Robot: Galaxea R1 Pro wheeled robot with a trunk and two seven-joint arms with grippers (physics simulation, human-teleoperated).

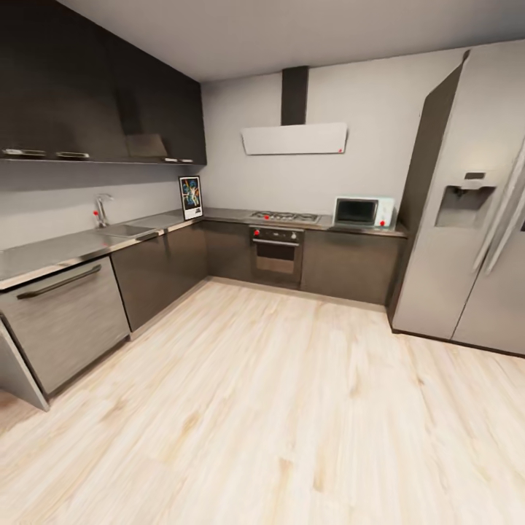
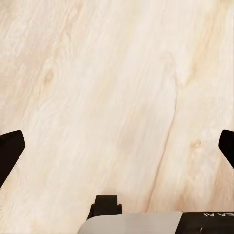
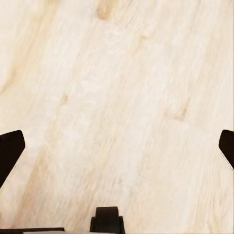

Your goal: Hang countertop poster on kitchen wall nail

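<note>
The poster (image 1: 191, 197) stands upright on the grey kitchen countertop (image 1: 65, 249), in the far corner where the two runs meet, leaning toward the wall. It has a thin black frame, white border and blue-orange art. Any wall nails are too small to make out on the pale-grey wall (image 1: 379, 102). My left gripper (image 2: 117, 146) hangs over bare wooden floor, its dark fingers (image 2: 9, 151) spread wide and open, nothing between them. My right gripper (image 3: 117, 146) is likewise open over the floor, fingers (image 3: 9, 153) far apart.
A sink with tap (image 1: 102, 210) sits on the left run, a hob (image 1: 284, 216) and oven (image 1: 276, 255) on the back run, a microwave (image 1: 363, 211) to their right. A tall grey fridge (image 1: 467, 204) stands at the right. Light wooden floor (image 1: 277, 408) stretches ahead.
</note>
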